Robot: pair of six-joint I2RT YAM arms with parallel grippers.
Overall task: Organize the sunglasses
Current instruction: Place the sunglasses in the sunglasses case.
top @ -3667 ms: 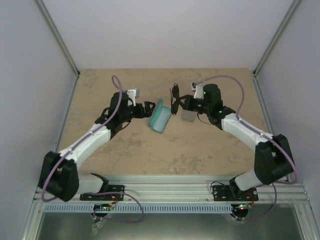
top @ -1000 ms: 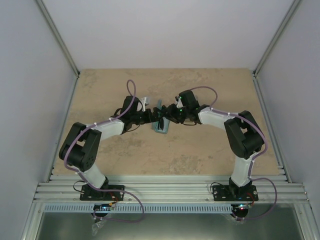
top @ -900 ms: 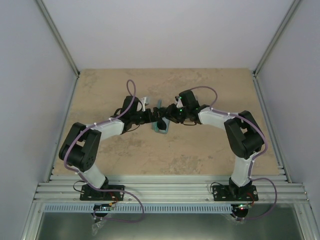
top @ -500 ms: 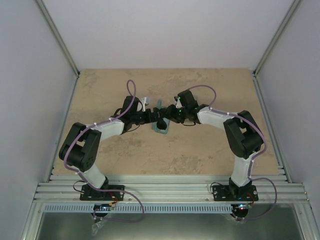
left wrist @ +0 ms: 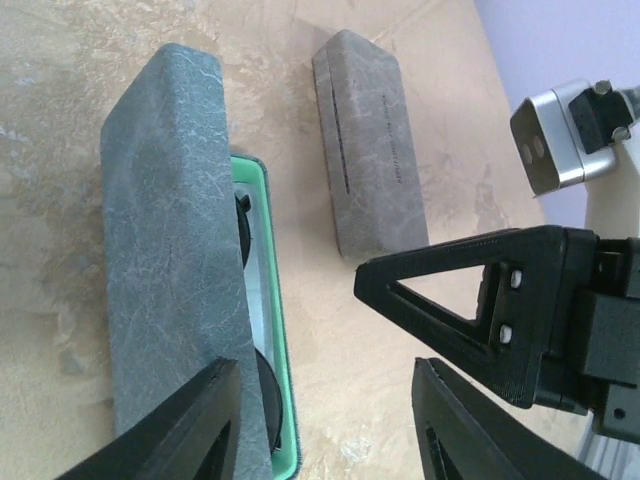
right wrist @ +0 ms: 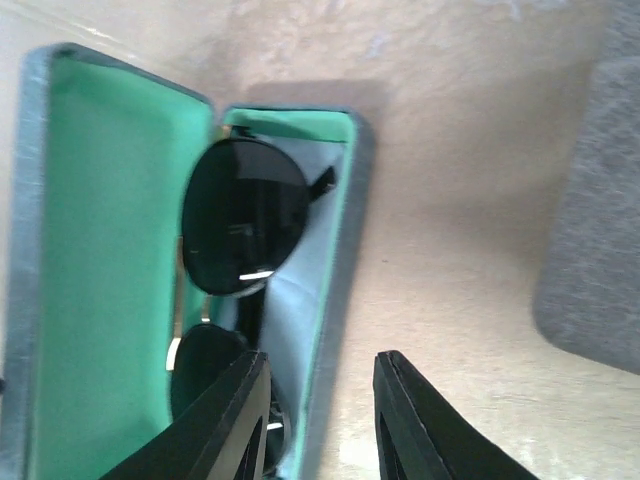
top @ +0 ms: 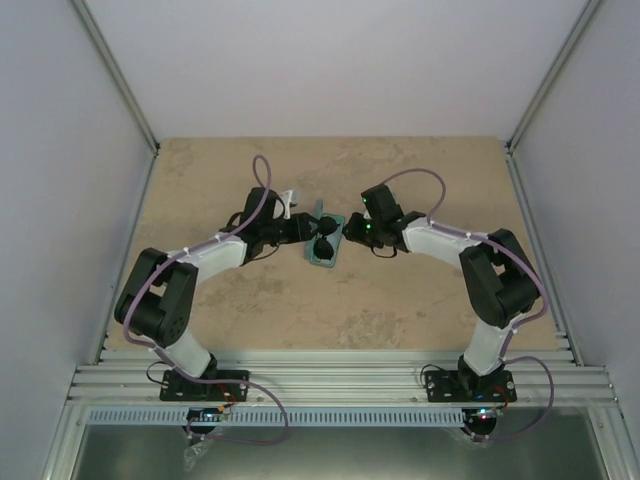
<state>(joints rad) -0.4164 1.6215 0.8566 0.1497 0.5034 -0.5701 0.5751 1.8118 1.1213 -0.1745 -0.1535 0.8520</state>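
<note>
The black-lensed sunglasses (right wrist: pixel 243 230) (top: pixel 324 246) lie inside the open blue-grey case (right wrist: pixel 100 250) (top: pixel 319 262), on its green lining and a light blue cloth (right wrist: pixel 296 300). My right gripper (right wrist: pixel 320 430) (top: pixel 345 237) is open at the case's right wall, one finger over a lens and the other over the table. My left gripper (left wrist: pixel 325 430) (top: pixel 303 232) is open at the raised lid (left wrist: pixel 165 250), one finger on its outer side and the other beyond the green rim (left wrist: pixel 262 300). Both grippers hold nothing. A red-framed pair is not in view.
A closed grey case (left wrist: pixel 370 150) (right wrist: pixel 595 230) lies flat on the table just right of the open one. The right arm's finger and its silver camera (left wrist: pixel 560 140) fill the right of the left wrist view. Metal posts and white walls bound the tabletop.
The right gripper, which held the sunglasses in the air, has let them go in the case and drawn back slightly to the right. The left gripper's jaws have narrowed around the lid.
</note>
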